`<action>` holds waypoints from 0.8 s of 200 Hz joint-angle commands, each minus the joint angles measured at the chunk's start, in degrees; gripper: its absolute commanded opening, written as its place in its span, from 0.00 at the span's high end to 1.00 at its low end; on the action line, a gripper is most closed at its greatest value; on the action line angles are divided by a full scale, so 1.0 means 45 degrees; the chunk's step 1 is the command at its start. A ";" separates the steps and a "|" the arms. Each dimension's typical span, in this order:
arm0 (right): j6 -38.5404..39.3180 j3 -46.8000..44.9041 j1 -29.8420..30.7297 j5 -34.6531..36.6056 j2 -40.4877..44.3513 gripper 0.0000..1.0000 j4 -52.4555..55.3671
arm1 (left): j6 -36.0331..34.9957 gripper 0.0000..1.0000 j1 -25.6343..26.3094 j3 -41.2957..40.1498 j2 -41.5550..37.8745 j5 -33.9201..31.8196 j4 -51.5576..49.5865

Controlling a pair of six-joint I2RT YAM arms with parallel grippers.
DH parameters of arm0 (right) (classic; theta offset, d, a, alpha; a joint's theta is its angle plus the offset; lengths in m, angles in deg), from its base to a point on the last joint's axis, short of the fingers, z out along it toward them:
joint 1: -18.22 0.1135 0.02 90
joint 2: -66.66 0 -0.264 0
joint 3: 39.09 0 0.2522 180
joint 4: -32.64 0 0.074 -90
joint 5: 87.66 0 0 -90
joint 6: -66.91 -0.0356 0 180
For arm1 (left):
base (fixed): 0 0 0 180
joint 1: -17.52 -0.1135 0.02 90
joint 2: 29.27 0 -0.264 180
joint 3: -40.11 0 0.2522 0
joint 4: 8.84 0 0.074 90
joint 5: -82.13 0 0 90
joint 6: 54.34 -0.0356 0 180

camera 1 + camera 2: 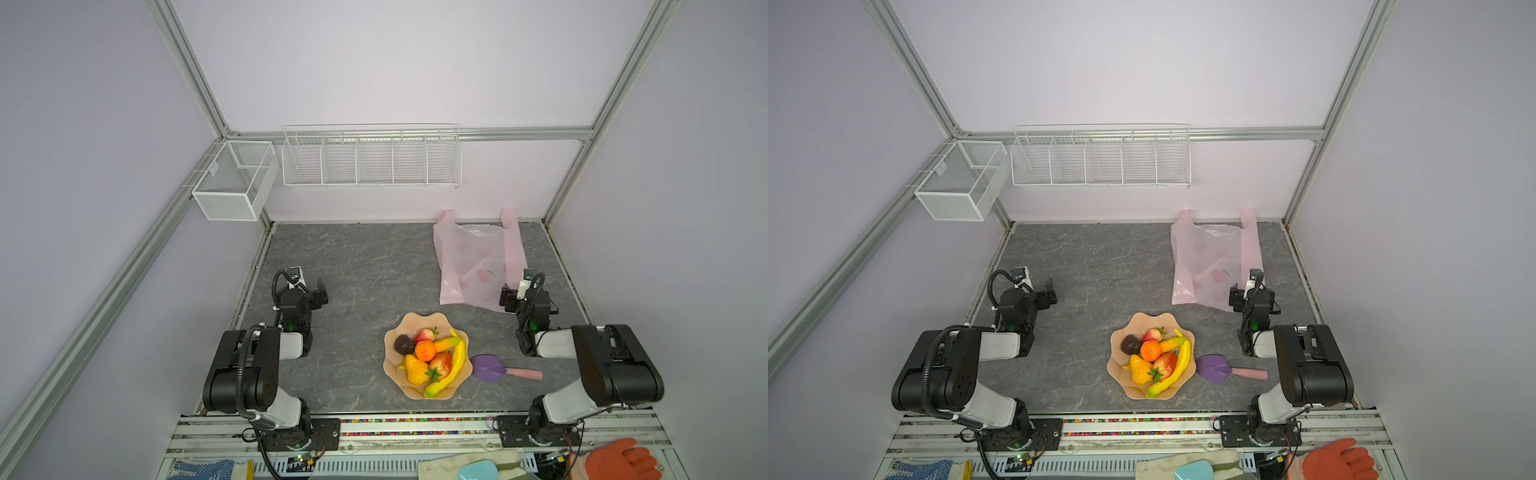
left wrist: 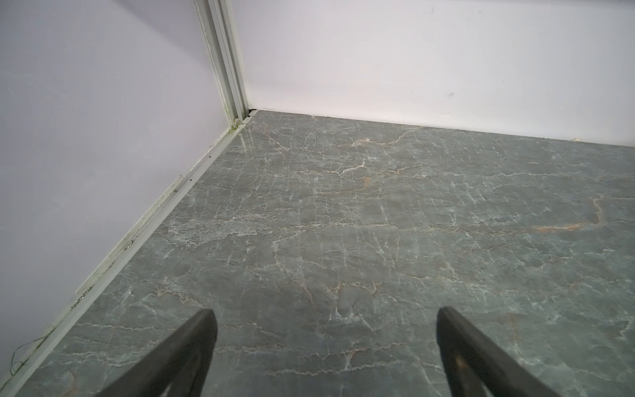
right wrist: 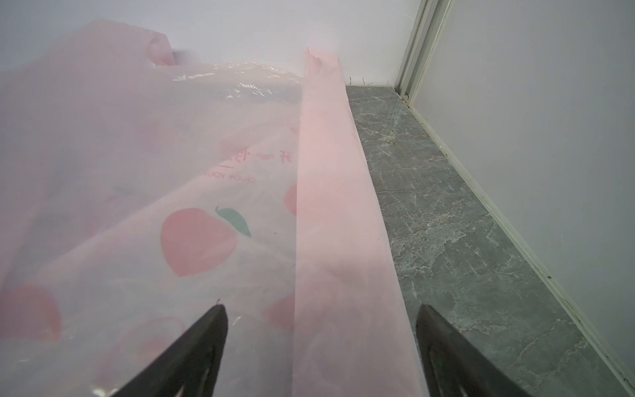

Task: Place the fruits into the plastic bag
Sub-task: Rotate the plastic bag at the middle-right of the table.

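left hand (image 2: 323, 318), right hand (image 3: 321, 311) agape; seven fruits (image 1: 425, 351), one bowl (image 1: 417, 321), one bag (image 1: 469, 257)

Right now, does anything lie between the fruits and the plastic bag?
Nothing visible: only bare tabletop separates the bowl of fruits from the plastic bag. The purple paddle lies beside the bowl, off that path; the open right gripper hovers over the bag's near corner.

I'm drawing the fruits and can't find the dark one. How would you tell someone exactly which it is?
On the grey marble table, find the peach scalloped bowl near the front edge. On its side nearer the left arm sits the dark fruit, beside the orange tangerine. It alone is brown-purple; the others are yellow, orange or red.
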 commanded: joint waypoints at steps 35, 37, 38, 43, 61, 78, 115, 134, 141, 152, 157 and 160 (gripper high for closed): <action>0.0155 0.0132 -0.0012 -0.0066 0.0120 0.11 -0.0123 | 0.0081 0.01 -0.0079 0.0211 0.0089 -0.0117 0.0194; 0.0146 0.0139 -0.0021 -0.0061 0.0115 0.11 -0.0120 | 0.0089 0.01 -0.0079 0.0209 0.0087 -0.0111 0.0198; 0.0155 0.0144 -0.0023 -0.0064 0.0124 0.12 -0.0126 | 0.0090 0.01 -0.0079 0.0209 0.0087 -0.0110 0.0196; 0.0157 0.0134 -0.0025 -0.0066 0.0122 0.11 -0.0125 | 0.0086 0.01 -0.0079 0.0211 0.0099 -0.0109 0.0194; 0.0152 0.0076 -0.0015 -0.0057 0.0168 0.11 -0.0179 | 0.0046 0.00 -0.0076 0.0225 0.0050 0.0055 0.0166; 0.0184 0.0475 0.0070 0.0053 0.0658 0.12 0.0930 | -0.0180 0.00 -0.0069 0.0463 -0.0611 0.0575 -0.0788; -0.0208 0.2676 0.0170 0.0100 0.2517 0.12 0.6508 | -0.0003 0.00 0.0083 0.1436 -0.3135 0.0804 -0.4579; -0.1174 0.4059 0.0189 -0.0452 0.3086 0.12 0.9640 | 0.0647 0.00 0.0407 0.1665 -0.4493 0.0920 -0.5741; -0.1704 0.4595 0.0209 -0.0513 0.3183 0.12 1.0821 | 0.0949 0.00 0.0628 0.1909 -0.4954 0.0829 -0.6493; -0.2728 0.5447 0.0220 -0.0863 0.3311 0.11 1.2658 | 0.1371 0.00 0.1054 0.2440 -0.5584 0.0931 -0.7858; -0.2959 0.5652 0.0210 -0.1153 0.3348 0.11 1.3113 | 0.1440 0.00 0.1288 0.2707 -0.5830 0.1005 -0.8484; -0.3084 0.5788 0.0210 -0.1364 0.3396 0.11 1.3438 | 0.1478 0.00 0.1430 0.2843 -0.5968 0.1012 -0.8806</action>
